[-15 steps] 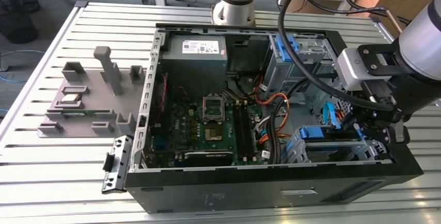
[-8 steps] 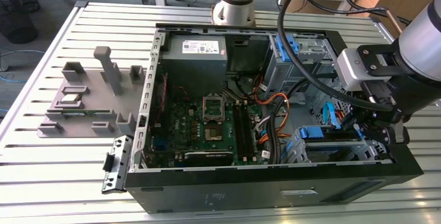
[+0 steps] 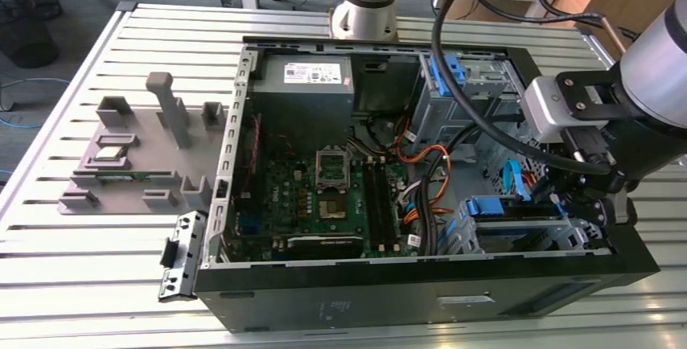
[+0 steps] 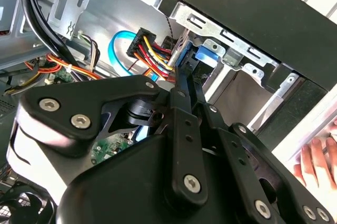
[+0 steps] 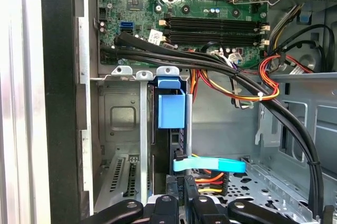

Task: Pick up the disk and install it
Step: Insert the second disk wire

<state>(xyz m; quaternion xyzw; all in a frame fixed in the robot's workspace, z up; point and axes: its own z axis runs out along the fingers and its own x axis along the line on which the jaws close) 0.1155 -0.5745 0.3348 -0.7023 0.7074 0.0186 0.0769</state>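
Observation:
The disk [image 5: 171, 109] stands edge-on in the metal drive cage [image 5: 122, 113] at the front corner of the open computer case [image 3: 429, 285], its blue rail tab facing the camera and its dark body below. In the exterior view the disk's blue rails [image 3: 504, 204] sit in the cage at the exterior view's right. My gripper [image 4: 183, 74] reaches down into that corner, fingers drawn together, tips against the blue rail [image 4: 202, 55]. Whether they pinch it I cannot see. The gripper [image 3: 588, 204] hangs over the cage; its finger bases [image 5: 167, 204] show in the first wrist view.
Thick black cables [image 5: 221, 63] and orange wires [image 5: 268, 84] cross beside the cage. The motherboard [image 3: 333, 196], a grey box with a white sticker [image 3: 306, 75] and a bare blue bracket [image 3: 451, 71] fill the case. A person's hand [image 4: 316, 163] rests outside. A grey fixture [image 3: 140, 152] stands left.

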